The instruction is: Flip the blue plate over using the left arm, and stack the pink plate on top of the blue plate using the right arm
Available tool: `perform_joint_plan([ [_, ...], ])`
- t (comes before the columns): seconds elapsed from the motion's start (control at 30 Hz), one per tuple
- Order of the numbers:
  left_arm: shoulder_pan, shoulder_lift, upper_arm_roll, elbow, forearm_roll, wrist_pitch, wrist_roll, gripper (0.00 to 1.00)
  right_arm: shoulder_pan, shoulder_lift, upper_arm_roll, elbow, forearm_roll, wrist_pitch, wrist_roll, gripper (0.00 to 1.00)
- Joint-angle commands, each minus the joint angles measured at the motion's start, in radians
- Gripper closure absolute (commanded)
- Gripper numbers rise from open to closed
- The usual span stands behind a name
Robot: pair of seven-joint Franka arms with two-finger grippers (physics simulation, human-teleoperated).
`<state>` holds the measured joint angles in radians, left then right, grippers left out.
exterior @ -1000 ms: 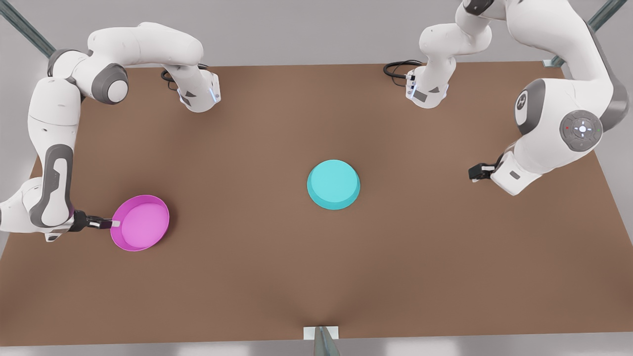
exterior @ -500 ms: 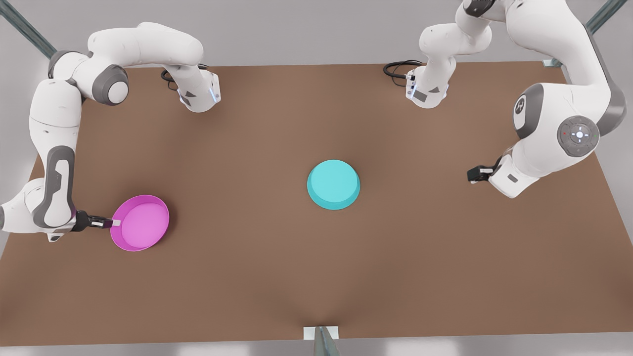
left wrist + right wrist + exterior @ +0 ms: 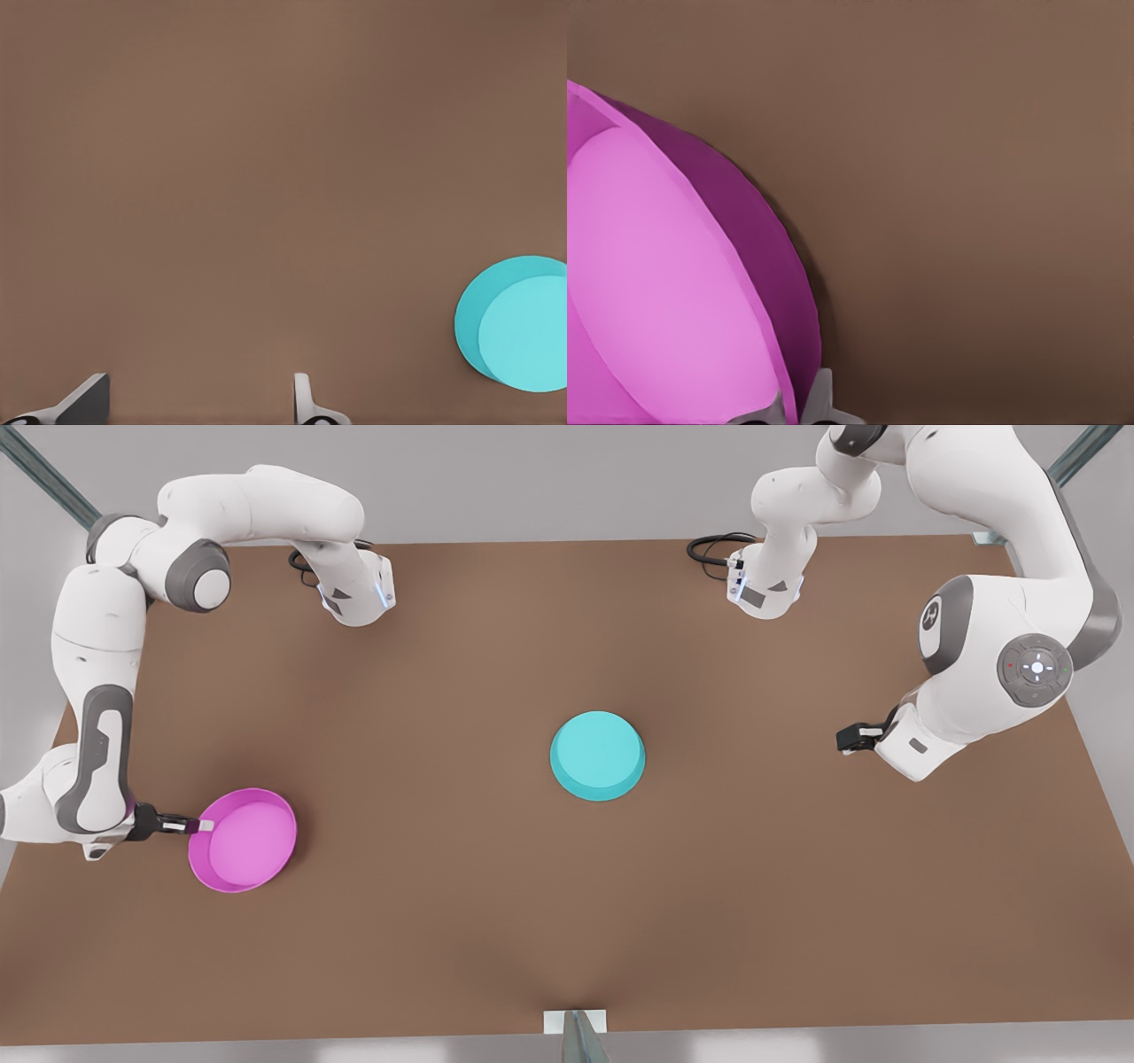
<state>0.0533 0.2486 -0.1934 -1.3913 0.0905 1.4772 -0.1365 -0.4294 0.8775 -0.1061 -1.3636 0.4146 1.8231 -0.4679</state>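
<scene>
Low, right gripper (image 3: 205,825) pinching pink plate (image 3: 244,841) (rim)

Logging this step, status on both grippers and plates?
Right gripper shut on pink plate rim. Left gripper open, waiting, off the blue plate, which lies upside down mid-table. Nothing between the plates.

Both the pink plate (image 3: 243,840) and blue plate (image 3: 597,755) look smooth, matt plastic.

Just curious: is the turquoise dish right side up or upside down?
Upside down: the blue plate shows its plain flat underside, rim on the table.
</scene>
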Motion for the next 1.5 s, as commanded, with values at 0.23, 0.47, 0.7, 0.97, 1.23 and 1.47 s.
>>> perform_joint_plan([
  [0.23,0.000,0.005,0.000,0.000,0.000,0.005,0.000,0.00,0.124,-0.094,0.000,-0.045,-0.011,-0.045,0.005,0.79],
  [0.47,0.000,0.006,0.002,0.000,0.002,0.009,0.003,0.00,0.377,-0.173,0.000,-0.057,-0.013,-0.120,0.011,0.79],
  [0.7,0.000,0.006,0.002,0.000,0.002,0.008,0.002,0.00,0.739,-0.210,0.000,-0.052,-0.014,-0.174,0.063,0.79],
  [0.97,0.000,0.006,0.002,0.000,0.002,0.002,0.000,0.00,1.005,-0.183,0.005,-0.042,0.043,-0.084,0.196,0.79],
  [1.23,0.000,0.006,0.002,0.000,0.002,0.000,0.000,0.00,1.103,-0.138,0.063,-0.025,0.092,0.062,0.403,0.79],
  [1.47,0.000,0.006,0.002,-0.002,0.002,0.000,0.000,0.00,1.121,-0.121,0.063,-0.028,0.092,0.096,0.410,0.44],
])
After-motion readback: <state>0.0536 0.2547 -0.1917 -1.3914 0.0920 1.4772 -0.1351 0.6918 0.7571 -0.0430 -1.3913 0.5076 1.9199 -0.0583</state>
